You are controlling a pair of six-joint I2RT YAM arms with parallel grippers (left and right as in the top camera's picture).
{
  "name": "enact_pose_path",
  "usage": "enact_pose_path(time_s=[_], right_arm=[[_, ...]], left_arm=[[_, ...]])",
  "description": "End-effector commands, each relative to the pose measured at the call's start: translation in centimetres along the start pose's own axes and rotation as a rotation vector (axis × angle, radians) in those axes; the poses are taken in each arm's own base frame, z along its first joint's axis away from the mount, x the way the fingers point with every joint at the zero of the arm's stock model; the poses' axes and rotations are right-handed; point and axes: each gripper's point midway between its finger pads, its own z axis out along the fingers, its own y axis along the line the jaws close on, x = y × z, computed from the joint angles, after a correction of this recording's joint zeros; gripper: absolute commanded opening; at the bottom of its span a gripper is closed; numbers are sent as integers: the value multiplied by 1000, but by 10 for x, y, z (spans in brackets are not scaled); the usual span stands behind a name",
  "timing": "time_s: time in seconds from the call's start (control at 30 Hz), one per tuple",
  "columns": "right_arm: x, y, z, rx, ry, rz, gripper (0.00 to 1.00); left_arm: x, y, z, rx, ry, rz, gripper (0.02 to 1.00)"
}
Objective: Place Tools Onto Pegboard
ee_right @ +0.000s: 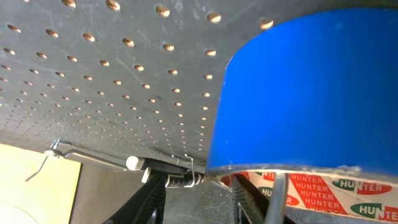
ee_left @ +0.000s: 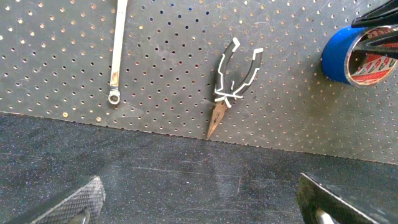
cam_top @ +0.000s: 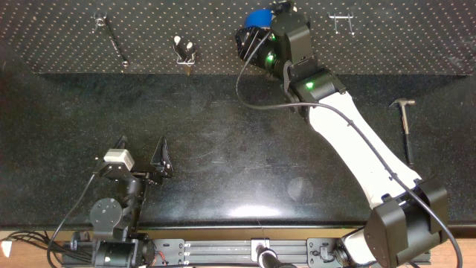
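Right gripper (cam_top: 256, 37) is open around the blue tape's rim at the pegboard (cam_top: 59, 37), upper middle of the top view. Hanging the roll looks like the step in hand; next its hole must slip over a hook (ee_right: 124, 162) before the jaws let go. Left gripper (cam_top: 143, 152) rests spread at lower left. A wrench (cam_top: 111, 41) and pliers (cam_top: 186, 50) already hang; the hammer (cam_top: 404, 119) lies at right on the scuffed black table (cam_top: 223, 149).

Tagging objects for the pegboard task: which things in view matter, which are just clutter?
Job:
tape
hammer
wrench
pliers
pegboard
hooks

Lying about:
cables
rail
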Motion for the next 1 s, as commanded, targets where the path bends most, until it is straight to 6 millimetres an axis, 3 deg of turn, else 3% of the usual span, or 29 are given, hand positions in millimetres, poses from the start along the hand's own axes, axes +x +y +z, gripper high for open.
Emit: enact_pose_path(time_s=[0.03,0.13,0.27,0.33,0.4,0.5,0.57,0.63,0.7,0.77,0.8,0.83,0.9,1.0], right_arm=[[11,19,-1,-103,99,38,369],[30,27,-8,-178,230,58,364],[48,10,-23,-183,396,146,367],[64,-26,-41,-62,497,202,371],[61,-62,-67,116,464,135,375],[39,-128,-136,505,336,-76,489],[29,-181,-195,737,371,-228,551],[31,-230,-241,811,545,-292,658],[21,-274,-276,862,576,-228,715],[11,-296,-281,835,492,-148,733],[7,-325,-290,871,445,-81,818],[10,-344,-294,883,444,-24,833],[27,-377,-291,856,563,-16,884],[50,-395,-272,747,769,-161,893]], left_arm=[[1,-2,0,14,2,2,996],[1,-2,0,14,2,2,996],[1,-2,0,14,2,2,996],[1,-2,0,14,2,2,996],[1,-2,0,14,2,2,996],[1,-2,0,14,2,2,996],[1,-2,0,14,2,2,996],[1,-2,0,14,2,2,996],[1,-2,0,14,2,2,996],[1,-2,0,14,2,2,996],[1,-2,0,14,2,2,996],[1,-2,0,14,2,2,996],[1,-2,0,14,2,2,996],[1,-2,0,14,2,2,996]])
